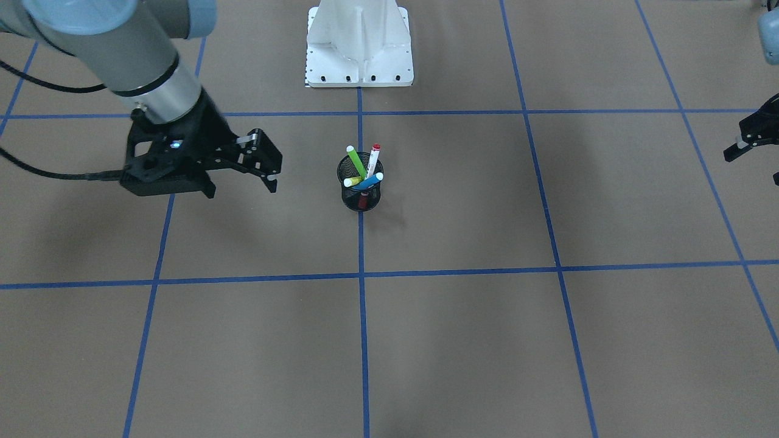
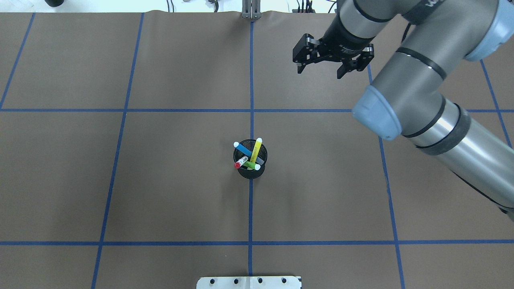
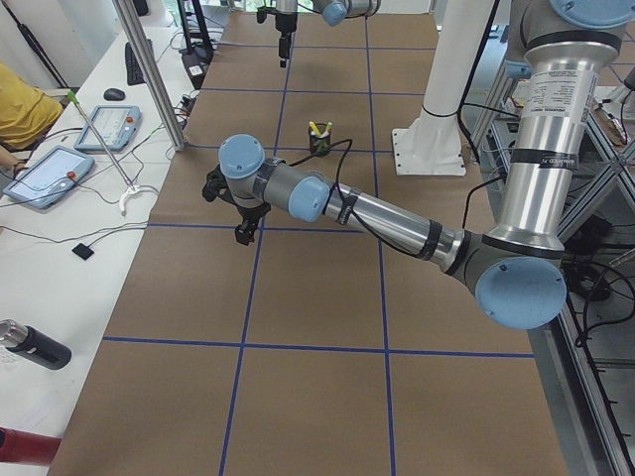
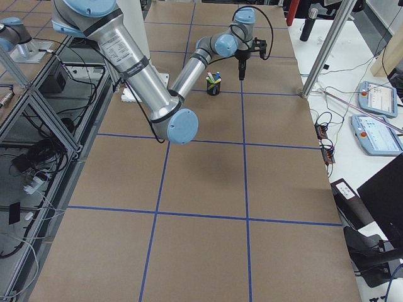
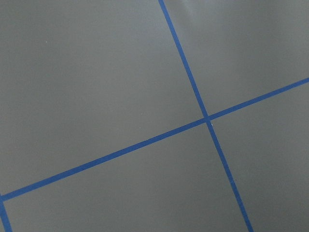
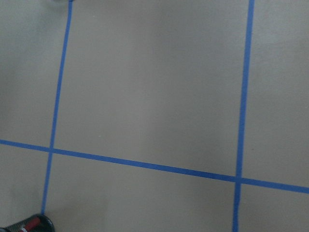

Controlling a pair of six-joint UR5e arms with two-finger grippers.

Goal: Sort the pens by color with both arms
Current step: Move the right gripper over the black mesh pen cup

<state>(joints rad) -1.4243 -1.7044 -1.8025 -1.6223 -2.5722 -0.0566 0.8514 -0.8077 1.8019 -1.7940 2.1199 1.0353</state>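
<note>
**Edges and clearance.** The table (image 2: 160,192) was covered in brown paper and ruled into squares by blue tape (image 2: 120,132). Its far edge showed as a white strip at the top of the overhead view. At the robot's left end, the left gripper (image 1: 753,159) hung above the paper, partly cut by the frame of the front view. Its jaws stood wide apart and held nothing. Bare squares separated it from the cup (image 2: 250,171), which stood at mid-table on a tape line with bare paper on every side. The right gripper (image 2: 320,72) hung over the square beyond and to the right of the cup, well apart from it. Its jaws were also wide and empty.

**Container.** The black mesh cup stood upright and held all four pens, each leaning on the rim. From left to right overhead they were the blue pen (image 2: 242,149), red pen (image 2: 241,162), green pen (image 2: 251,165) and yellow pen (image 2: 256,149).

**Views compared.**
- The overhead view showed only the right arm (image 2: 421,92). The left arm (image 3: 387,220) appeared large in the left side view.
- The front and left side views showed the white base (image 1: 359,48) in full.
- The left wrist view held only paper and crossing tape.
- The right wrist view caught the cup's rim at its lower left corner, with a red tip inside.
- The side views added benches with tablets (image 3: 45,174) and a person (image 3: 20,104) in yellow.
</note>
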